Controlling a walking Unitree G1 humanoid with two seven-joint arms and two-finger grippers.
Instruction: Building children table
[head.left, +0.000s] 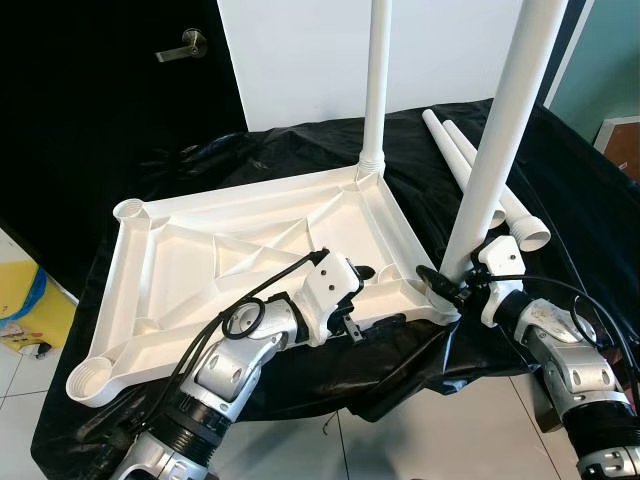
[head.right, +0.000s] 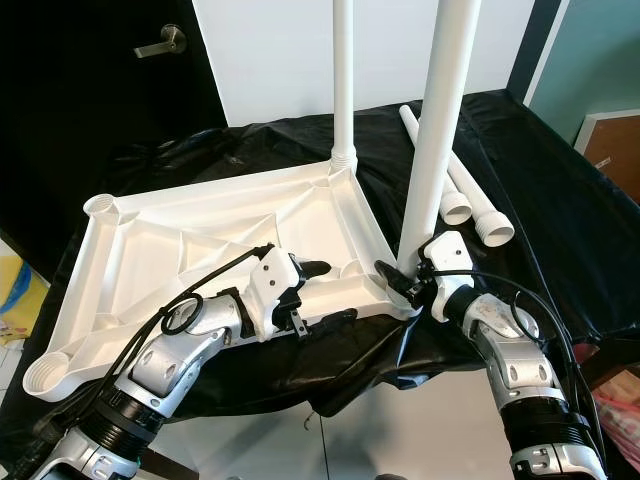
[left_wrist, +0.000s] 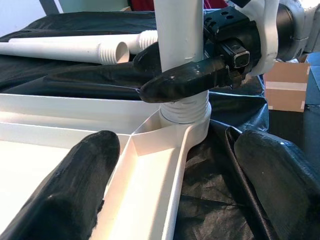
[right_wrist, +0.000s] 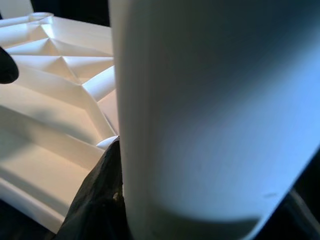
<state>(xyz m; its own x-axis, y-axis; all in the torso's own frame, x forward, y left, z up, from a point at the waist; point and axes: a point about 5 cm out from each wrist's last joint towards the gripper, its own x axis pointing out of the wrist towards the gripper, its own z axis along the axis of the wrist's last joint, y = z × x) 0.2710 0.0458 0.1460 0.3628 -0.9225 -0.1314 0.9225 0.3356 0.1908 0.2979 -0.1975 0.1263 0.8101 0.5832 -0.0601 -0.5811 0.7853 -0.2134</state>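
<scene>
A white plastic table top (head.left: 250, 250) lies upside down on a black-covered surface. One white leg (head.left: 377, 80) stands upright in its far right corner socket. A second leg (head.left: 500, 130) stands in the near right corner socket (left_wrist: 185, 117), and my right gripper (head.left: 440, 283) is shut on it just above the threaded base. Its black fingers (left_wrist: 185, 80) wrap the tube in the left wrist view. My left gripper (head.left: 378, 298) is open at the table top's near rim, left of that corner, with one finger inside the rim and one outside.
Two loose white legs (head.left: 500, 190) lie on the black sheet behind the right corner. Open sockets sit at the far left (head.left: 130, 210) and near left (head.left: 90, 380) corners. A dark door with a handle (head.left: 185, 42) stands behind, and a cardboard box (left_wrist: 287, 90) to the right.
</scene>
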